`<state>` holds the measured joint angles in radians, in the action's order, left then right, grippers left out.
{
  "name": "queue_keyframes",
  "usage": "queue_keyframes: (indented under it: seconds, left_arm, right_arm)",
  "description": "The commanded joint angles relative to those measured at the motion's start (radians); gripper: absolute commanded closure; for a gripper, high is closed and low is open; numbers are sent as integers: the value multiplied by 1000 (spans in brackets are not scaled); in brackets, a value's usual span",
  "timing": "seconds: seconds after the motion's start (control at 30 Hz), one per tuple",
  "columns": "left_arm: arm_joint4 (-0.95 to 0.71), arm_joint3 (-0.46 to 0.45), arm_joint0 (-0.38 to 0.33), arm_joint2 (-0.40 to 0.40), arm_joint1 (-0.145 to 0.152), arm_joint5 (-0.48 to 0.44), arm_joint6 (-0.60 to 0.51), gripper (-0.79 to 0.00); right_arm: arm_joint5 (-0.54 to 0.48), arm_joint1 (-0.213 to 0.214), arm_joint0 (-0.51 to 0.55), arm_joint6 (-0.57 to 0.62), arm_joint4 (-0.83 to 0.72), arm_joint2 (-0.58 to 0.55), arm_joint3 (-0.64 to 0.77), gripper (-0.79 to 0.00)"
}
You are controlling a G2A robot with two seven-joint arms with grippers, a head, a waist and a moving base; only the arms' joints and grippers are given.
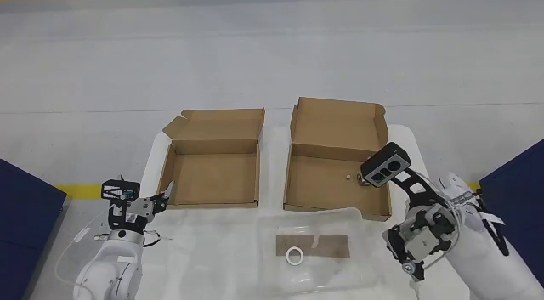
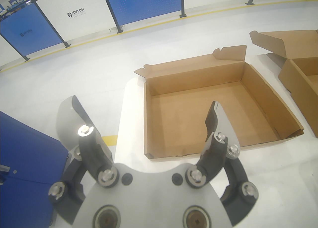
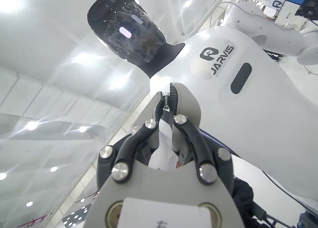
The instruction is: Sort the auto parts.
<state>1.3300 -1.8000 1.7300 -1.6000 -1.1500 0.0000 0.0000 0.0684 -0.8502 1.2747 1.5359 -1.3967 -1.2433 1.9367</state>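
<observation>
**Sorting at an early stage.** The right gripper (image 3: pixel 166 98) points up toward the ceiling and is clamped on a small dark screw (image 3: pixel 165 102). The left gripper (image 2: pixel 144 105) hangs with its jaws wide apart and empty, near the front corner of the left cardboard box (image 1: pixel 212 177), whose floor is bare. The right cardboard box (image 1: pixel 323 188) holds two small parts (image 1: pixel 349 178). On the white surface (image 1: pixel 212 232), nearer the robot, a clear plastic tray (image 1: pixel 357 213) contains a white ring (image 1: pixel 294 255) beside a brown cardboard strip (image 1: pixel 327 245). By this layout, the held screw and the ring appear yet to be boxed.
</observation>
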Motion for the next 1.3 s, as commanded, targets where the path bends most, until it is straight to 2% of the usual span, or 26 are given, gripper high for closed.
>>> queue_keyframes:
  seconds: [0.0,0.13,0.4,0.53,0.87,1.27]
  left_arm:
    - [0,0,0,0,0,0,0,-785]
    - [0,0,0,0,0,0,0,-785]
    - [0,0,0,0,0,0,0,-785]
    - [0,0,0,0,0,0,0,-785]
    - [0,0,0,0,0,0,0,-785]
    - [0,0,0,0,0,0,0,-785]
  right_arm:
    - [0,0,0,0,0,0,0,0]
    - [9,-3,5,-46,14,-2,25,0]
    - [95,-25,-8,-120,-153,23,48,0]
    - [133,-35,-20,-174,-189,36,40,0]
    - [129,-38,-20,-196,-188,35,44,0]
    - [160,-67,-14,-248,-302,39,81,0]
